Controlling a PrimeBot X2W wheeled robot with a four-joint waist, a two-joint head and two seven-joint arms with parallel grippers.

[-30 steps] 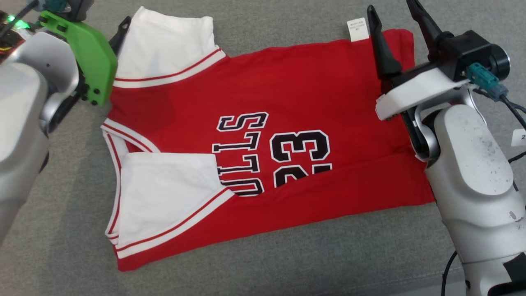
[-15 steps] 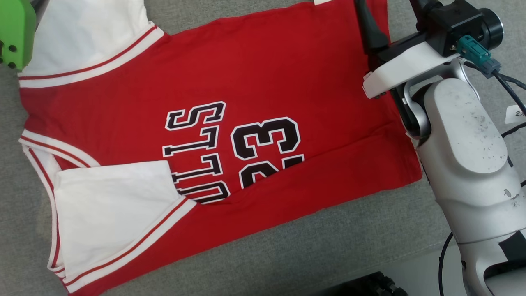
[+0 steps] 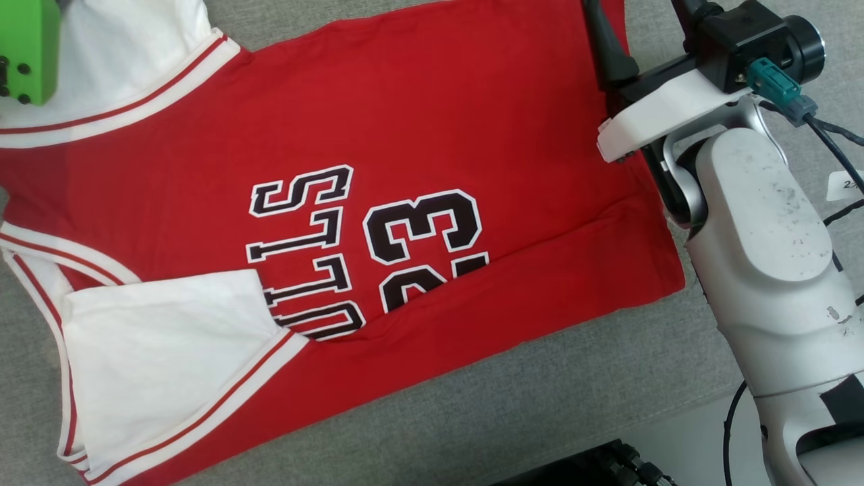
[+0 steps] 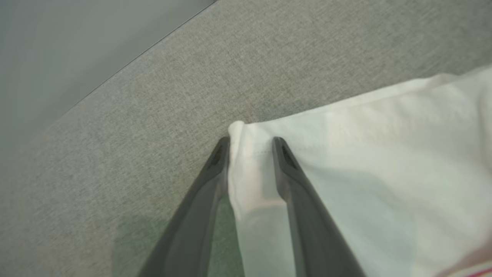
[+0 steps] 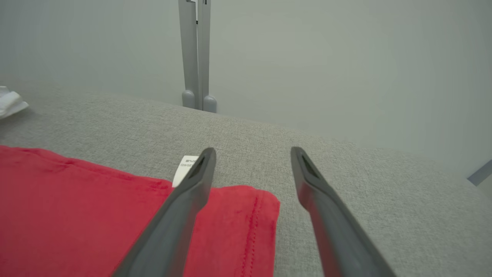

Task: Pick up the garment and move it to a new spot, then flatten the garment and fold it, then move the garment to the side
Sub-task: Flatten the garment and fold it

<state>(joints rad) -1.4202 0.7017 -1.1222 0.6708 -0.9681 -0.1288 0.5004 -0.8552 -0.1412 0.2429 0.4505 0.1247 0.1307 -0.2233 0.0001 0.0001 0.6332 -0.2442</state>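
Note:
The garment (image 3: 405, 121) is a red jersey with white sleeves and black lettering, lying on the grey surface with its near side and sleeve folded over the front. In the left wrist view my left gripper (image 4: 250, 140) is closing its two fingers on a bunched corner of the white sleeve (image 4: 365, 154), with fabric filling the gap between them. The green wrist mount (image 3: 27, 54) marks that arm at the head view's top left. My right gripper (image 5: 251, 154) stands open just above the red hem corner (image 5: 246, 215), beside the white label (image 5: 184, 165), with nothing between its fingers.
The grey padded surface (image 3: 540, 391) ends at its front edge near the lower right, where a dark part of the robot's base (image 3: 607, 466) shows. Cables (image 3: 830, 142) hang by the right arm. A grey post (image 5: 196, 54) stands behind the surface's far edge.
The head camera has swung, so the whole picture slid left and up. The garment lies as it did. The left jaws have narrowed onto the sleeve corner; the right arm has moved a little lower.

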